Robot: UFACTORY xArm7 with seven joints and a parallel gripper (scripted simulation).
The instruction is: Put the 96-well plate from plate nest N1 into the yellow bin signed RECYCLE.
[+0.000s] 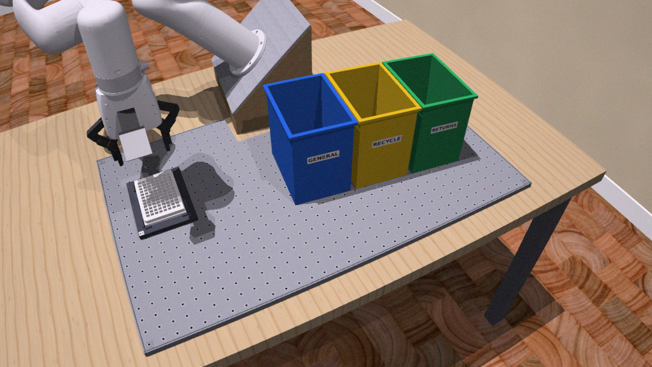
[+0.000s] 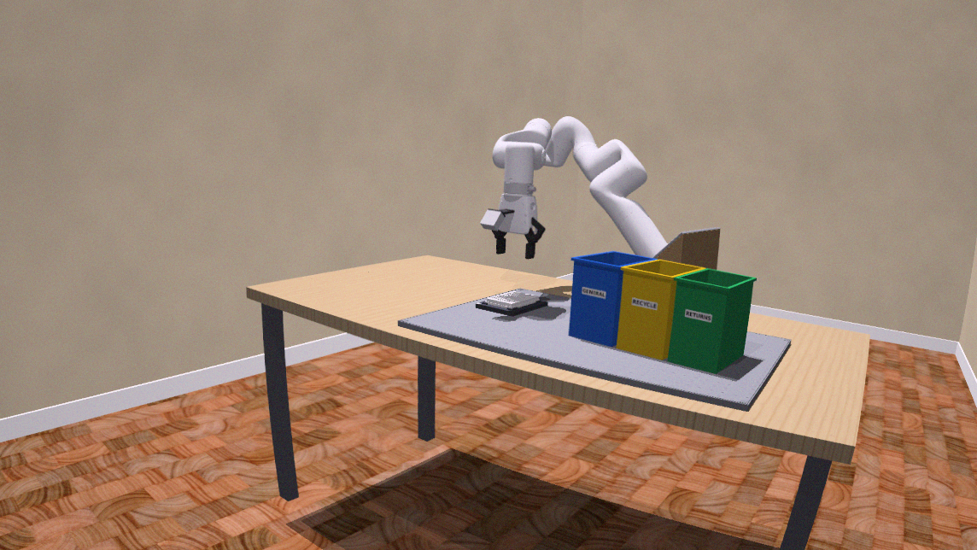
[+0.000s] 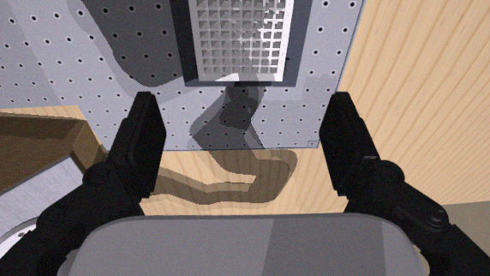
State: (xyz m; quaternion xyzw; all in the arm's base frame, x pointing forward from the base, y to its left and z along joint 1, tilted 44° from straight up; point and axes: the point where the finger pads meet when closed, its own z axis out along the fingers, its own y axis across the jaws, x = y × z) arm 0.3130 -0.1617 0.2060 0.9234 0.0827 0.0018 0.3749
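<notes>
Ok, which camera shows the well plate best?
The top view: the whole plate shows in its dark holder, grid plain. The wrist view cuts off its far end, partly in shadow. The exterior view shows it small and nearly edge-on.
</notes>
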